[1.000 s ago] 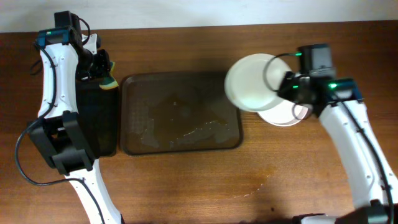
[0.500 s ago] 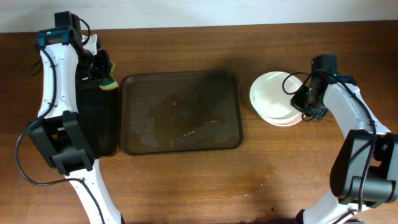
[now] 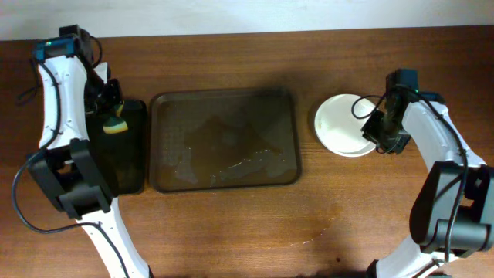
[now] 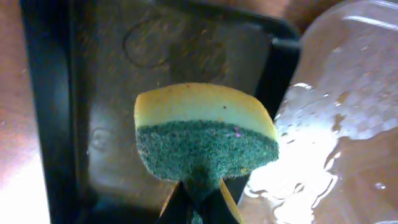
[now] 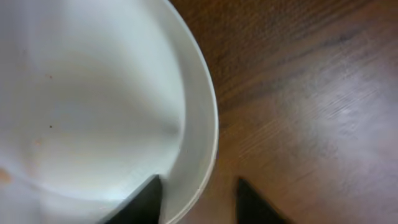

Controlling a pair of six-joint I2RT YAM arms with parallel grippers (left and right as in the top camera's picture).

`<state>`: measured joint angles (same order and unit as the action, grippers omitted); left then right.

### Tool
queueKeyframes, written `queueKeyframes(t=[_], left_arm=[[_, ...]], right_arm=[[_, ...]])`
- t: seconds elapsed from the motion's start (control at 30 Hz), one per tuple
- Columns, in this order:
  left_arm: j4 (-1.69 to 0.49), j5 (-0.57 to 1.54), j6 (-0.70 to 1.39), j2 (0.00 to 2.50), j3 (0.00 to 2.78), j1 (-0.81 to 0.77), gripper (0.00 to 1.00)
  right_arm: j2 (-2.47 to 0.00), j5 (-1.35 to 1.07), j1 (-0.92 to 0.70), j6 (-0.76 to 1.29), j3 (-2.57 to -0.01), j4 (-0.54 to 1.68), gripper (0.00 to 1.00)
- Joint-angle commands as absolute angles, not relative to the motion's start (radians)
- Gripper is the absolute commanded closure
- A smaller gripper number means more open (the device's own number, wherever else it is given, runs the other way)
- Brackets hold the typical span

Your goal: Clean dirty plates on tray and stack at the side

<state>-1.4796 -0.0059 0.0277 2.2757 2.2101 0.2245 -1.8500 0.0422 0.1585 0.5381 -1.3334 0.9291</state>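
Right wrist view. State of right gripper: released, fingers parted astride rim of plates. Location of plates: stacked on table, on tray side of that gripper, off tray. Nearer arm: right. State of left gripper: clenched on sponge, just beyond tray. Probable next move: withdrawal straight off rim, away from stack centre.

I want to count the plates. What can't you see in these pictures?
1. How many plates are stacked: overhead, the top one covers the rest; the right wrist view cuts it off.
2. Left end effector: left wrist view, sponge hides its tips.
3. Streaks on plates: too small overhead.
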Motion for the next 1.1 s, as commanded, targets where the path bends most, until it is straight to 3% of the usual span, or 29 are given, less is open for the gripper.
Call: queueKeyframes(t=[0.0,0.07,0.13,0.27,0.3,0.37,0.63,0.73,0.77,1.07], left_arm=[[-1.536,-0.081,0.042,2.264,2.207,0.241,1.00],[-1.555,-0.102,0.041,2.264,2.207,0.241,0.99],[-1.555,-0.102,0.041,2.264,2.198,0.241,0.99],[-1.530,-0.132,0.041,2.264,2.135,0.241,0.76],[-1.519,-0.151,0.041,2.264,2.109,0.241,0.62],[-1.501,-0.152,0.041,2.264,2.082,0.241,0.02],[-1.551,-0.032,0.033,2.243,2.286,0.217,0.01],[-1.550,0.044,0.033,2.205,2.436,0.181,0.01],[-1.544,0.045,0.033,2.197,2.470,0.166,0.01],[-1.482,0.048,0.033,2.196,2.494,0.133,0.01]], right_arm=[[-1.835,0.021,0.165,0.490,-1.465,0.991,0.28],[-1.833,0.019,0.164,0.475,-1.538,1.047,0.17],[-1.833,0.019,0.164,0.464,-1.621,1.108,0.14],[-1.833,0.017,0.164,0.455,-1.781,1.225,0.14],[-1.833,0.011,0.164,0.441,-1.814,1.247,0.14],[-1.833,0.010,0.164,0.431,-1.864,1.283,0.14],[-1.765,-0.001,0.144,0.377,-1.936,1.353,0.15],[-1.657,0.015,0.109,0.333,-1.936,1.348,0.12],[-1.609,0.014,0.098,0.305,-1.936,1.357,0.02],[-1.195,0.004,0.084,0.269,-1.936,1.411,0.02]])
